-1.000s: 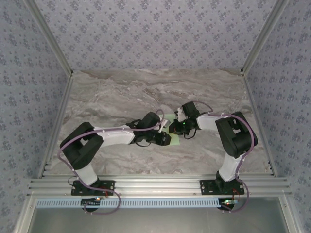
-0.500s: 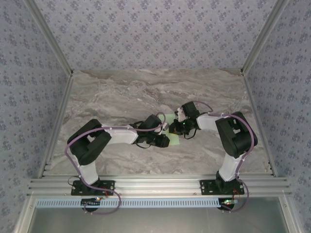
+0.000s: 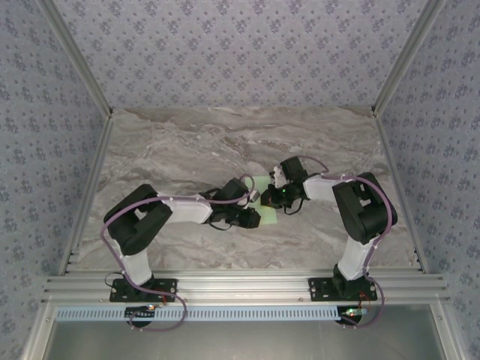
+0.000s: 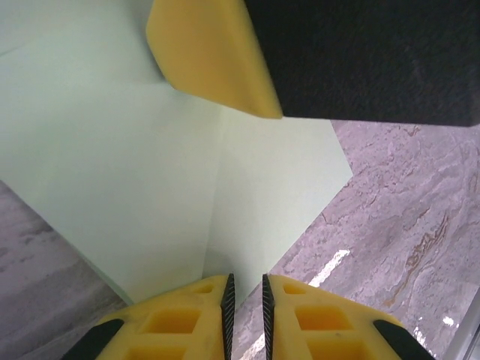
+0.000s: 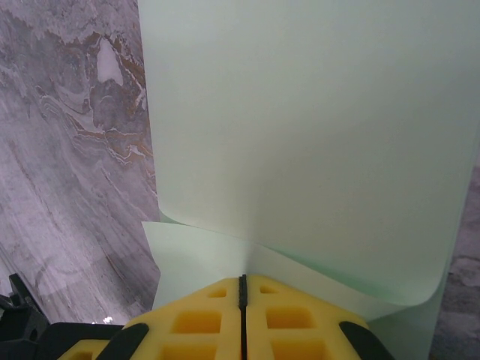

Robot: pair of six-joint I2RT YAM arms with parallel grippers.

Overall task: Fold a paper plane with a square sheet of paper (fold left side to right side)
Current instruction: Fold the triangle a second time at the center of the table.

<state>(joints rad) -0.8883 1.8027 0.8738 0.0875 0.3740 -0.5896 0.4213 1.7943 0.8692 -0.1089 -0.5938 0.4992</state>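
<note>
Right claw [image 5: 242,281] pinches the paper [image 5: 315,112], which curls up ahead of it. Left claw [image 4: 245,289], narrowly parted, sits at the paper's edge. Both arms [image 3: 184,208] bend inward.

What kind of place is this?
Probably a small robot test booth, not a home: a marble-look table boxed in by flowery wallpaper walls, with the left arm and right arm bolted to a metal rail at its near edge.
</note>
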